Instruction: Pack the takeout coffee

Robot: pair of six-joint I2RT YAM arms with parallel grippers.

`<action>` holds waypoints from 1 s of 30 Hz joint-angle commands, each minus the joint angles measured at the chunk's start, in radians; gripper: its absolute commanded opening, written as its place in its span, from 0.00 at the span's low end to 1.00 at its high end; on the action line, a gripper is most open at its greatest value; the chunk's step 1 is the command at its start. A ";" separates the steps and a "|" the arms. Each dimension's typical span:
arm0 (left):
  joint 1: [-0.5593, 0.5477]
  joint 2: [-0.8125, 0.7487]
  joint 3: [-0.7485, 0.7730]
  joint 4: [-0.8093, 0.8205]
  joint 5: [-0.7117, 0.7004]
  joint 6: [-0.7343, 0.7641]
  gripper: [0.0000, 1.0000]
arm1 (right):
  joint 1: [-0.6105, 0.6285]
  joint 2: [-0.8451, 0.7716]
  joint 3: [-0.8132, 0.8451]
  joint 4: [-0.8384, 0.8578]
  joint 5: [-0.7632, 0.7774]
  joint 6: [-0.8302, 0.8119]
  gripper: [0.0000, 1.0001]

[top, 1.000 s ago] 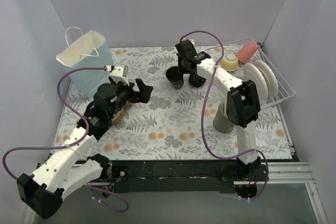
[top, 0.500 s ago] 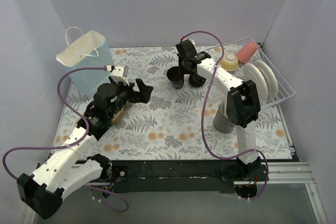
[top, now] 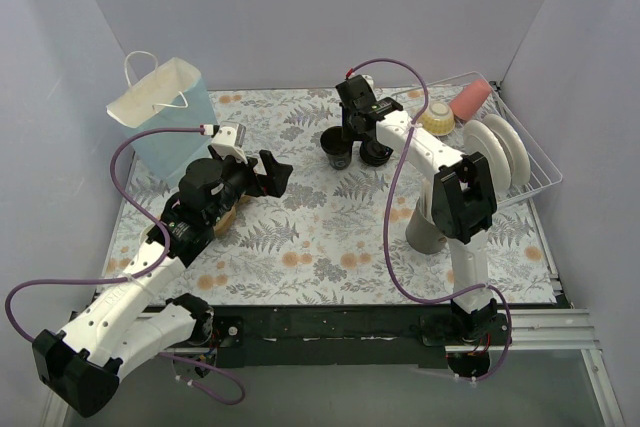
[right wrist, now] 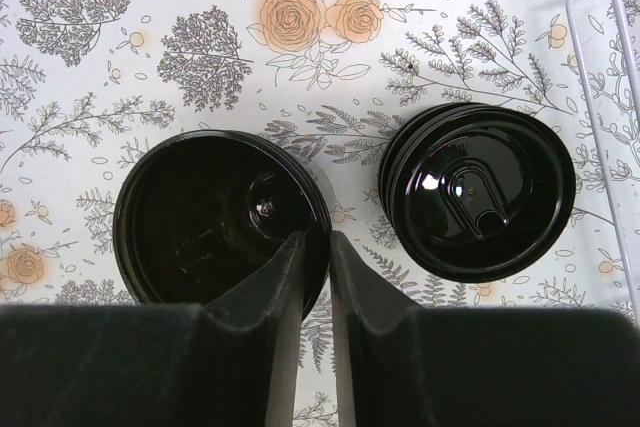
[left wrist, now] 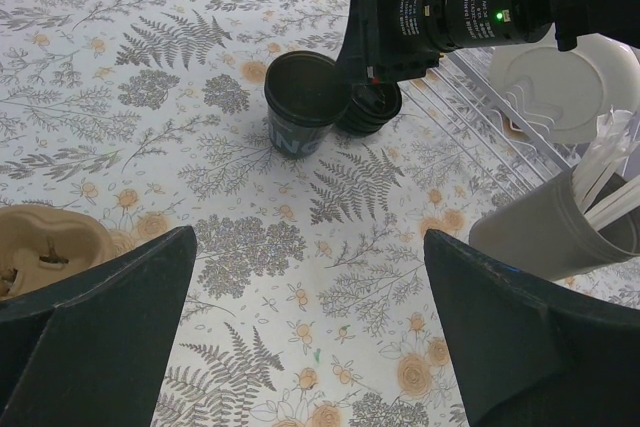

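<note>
Worktop (top: 330, 237): flat, fern-and-rose print.
My left hand (top: 272, 173): matte black fingers wide apart, over the left half.
My right hand (right wrist: 318, 277): clamped on the coffee cup (right wrist: 200, 217), at its thin rim.
Coffee cup: round black paper, open-topped, far-middle.
Lid stack (right wrist: 478, 192): glossy ridged discs, just beside.

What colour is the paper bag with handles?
The paper bag is light blue, with white handles; top external view shows it best.

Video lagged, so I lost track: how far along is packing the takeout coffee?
Done: nothing visibly packed. In hand: the right gripper pinches the rim of the open black paper cup, standing on the table beside the round black lid. The left gripper is open, empty. Left: probably lidding, loading the beige pulp carrier.
</note>
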 commanded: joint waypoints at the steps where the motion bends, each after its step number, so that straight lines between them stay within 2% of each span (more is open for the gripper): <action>1: -0.003 -0.005 0.020 0.009 0.010 0.012 0.98 | -0.004 0.001 0.040 0.001 0.019 -0.004 0.20; 8: -0.003 -0.005 0.020 0.009 0.014 0.014 0.98 | -0.004 -0.006 0.042 -0.006 0.039 -0.003 0.17; 12: -0.003 -0.003 0.020 0.009 0.016 0.014 0.98 | -0.004 -0.009 0.040 -0.003 0.031 -0.001 0.09; 19: -0.003 0.003 0.020 0.007 0.022 0.017 0.98 | -0.011 -0.042 -0.018 0.068 -0.061 0.045 0.05; 30: -0.003 0.009 0.021 0.009 0.031 0.017 0.98 | -0.034 -0.075 -0.044 0.105 -0.151 0.091 0.07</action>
